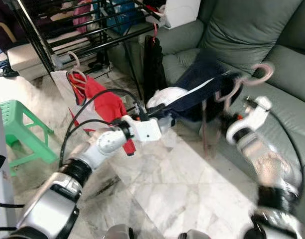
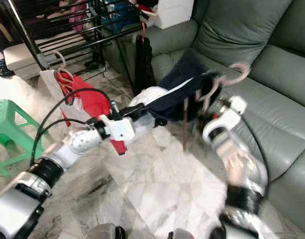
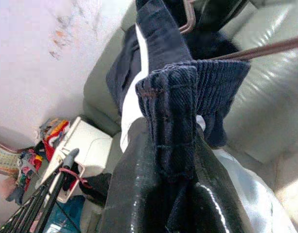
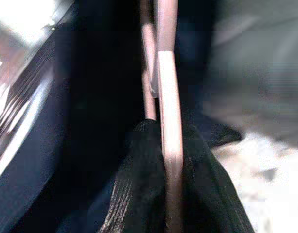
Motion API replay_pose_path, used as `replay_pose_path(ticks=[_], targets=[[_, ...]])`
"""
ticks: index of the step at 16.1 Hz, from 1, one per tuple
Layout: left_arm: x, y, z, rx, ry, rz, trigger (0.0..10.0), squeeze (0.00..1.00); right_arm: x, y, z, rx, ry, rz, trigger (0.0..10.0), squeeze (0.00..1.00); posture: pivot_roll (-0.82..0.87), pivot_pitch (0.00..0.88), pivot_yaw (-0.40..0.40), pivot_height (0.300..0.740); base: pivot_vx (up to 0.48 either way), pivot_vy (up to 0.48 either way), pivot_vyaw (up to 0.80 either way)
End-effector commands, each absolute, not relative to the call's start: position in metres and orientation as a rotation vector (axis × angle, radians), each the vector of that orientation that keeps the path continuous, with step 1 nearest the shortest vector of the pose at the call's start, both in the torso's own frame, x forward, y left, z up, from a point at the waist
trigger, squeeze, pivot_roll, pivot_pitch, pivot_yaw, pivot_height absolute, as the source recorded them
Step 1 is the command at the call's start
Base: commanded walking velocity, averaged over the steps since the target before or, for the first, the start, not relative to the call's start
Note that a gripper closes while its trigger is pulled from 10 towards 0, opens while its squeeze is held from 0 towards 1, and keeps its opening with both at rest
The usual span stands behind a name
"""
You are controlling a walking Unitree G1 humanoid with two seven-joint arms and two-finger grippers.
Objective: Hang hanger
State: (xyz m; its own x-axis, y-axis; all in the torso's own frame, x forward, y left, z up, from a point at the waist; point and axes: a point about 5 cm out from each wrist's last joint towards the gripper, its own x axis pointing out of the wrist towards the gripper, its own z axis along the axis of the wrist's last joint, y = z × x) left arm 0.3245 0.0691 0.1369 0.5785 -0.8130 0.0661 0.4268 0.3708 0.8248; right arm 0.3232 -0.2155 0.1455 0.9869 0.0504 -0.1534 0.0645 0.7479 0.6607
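Taking the grey-green leather sofa (image 1: 286,64) as the landmark and reading left to right: farthest from it, by the left edge, stands a green plastic stool (image 1: 18,130). Next comes the black metal drying rack (image 1: 82,30), with a red garment on a pale hanger (image 1: 100,102) hanging at its near side and a black garment (image 1: 153,64) hanging from its rail just beside the sofa's arm.

In front of the sofa's seat, the left gripper (image 1: 159,110) has its jaws closed on the ribbed edge of a navy blue garment with a white stripe (image 3: 178,92), probably to keep the cloth spread and off the floor. The garment stretches across towards the sofa, draped over a pink plastic hanger (image 1: 252,79). The right gripper (image 1: 232,115), nearest the sofa, is clamped on that hanger's thin bar (image 4: 169,145), likely so the hook stays upright and free for a rail. The rack is well apart from the hanger, so the hanging is not yet done.

Below lies a pale marble-tiled floor (image 1: 192,189).
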Motion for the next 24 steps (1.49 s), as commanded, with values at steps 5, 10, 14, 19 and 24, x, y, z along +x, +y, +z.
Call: replay_pose_path(ticks=[5, 10, 14, 19, 24], targets=[[0.317, 0.074, 0.130, 0.827, -0.468, -0.835, 10.0, 0.00, 0.324, -0.252, 0.161, 0.880, 0.003, -0.388, 10.0, 0.00, -0.07, 0.000, 0.065, 0.740, 0.000, 0.000, 0.00], [0.302, 0.061, 0.124, 0.736, -0.415, -0.943, 10.0, 0.00, 0.332, -0.238, 0.177, 0.724, -0.066, -0.318, 10.0, 0.00, -0.06, 0.000, 0.061, 0.740, 0.000, 0.000, 0.00], [0.283, 0.048, 0.109, 0.638, -0.320, -1.069, 10.0, 1.00, 0.333, -0.204, 0.203, 0.355, -0.197, -0.030, 10.0, 0.00, -0.06, 0.002, 0.058, 0.740, 0.000, 0.000, 0.00], [0.279, 0.052, 0.107, 0.607, -0.259, -1.100, 10.0, 1.00, 0.318, -0.185, 0.193, 0.032, -0.230, 0.177, 10.0, 0.00, -0.07, 0.004, 0.059, 0.740, 0.000, 0.000, 0.00], [0.289, 0.085, 0.108, 0.629, -0.225, -0.946, 10.0, 1.00, 0.298, -0.192, 0.150, -0.187, -0.083, 0.276, 10.0, 0.00, -0.06, 0.012, 0.054, 0.740, 0.000, 0.000, 0.00]])
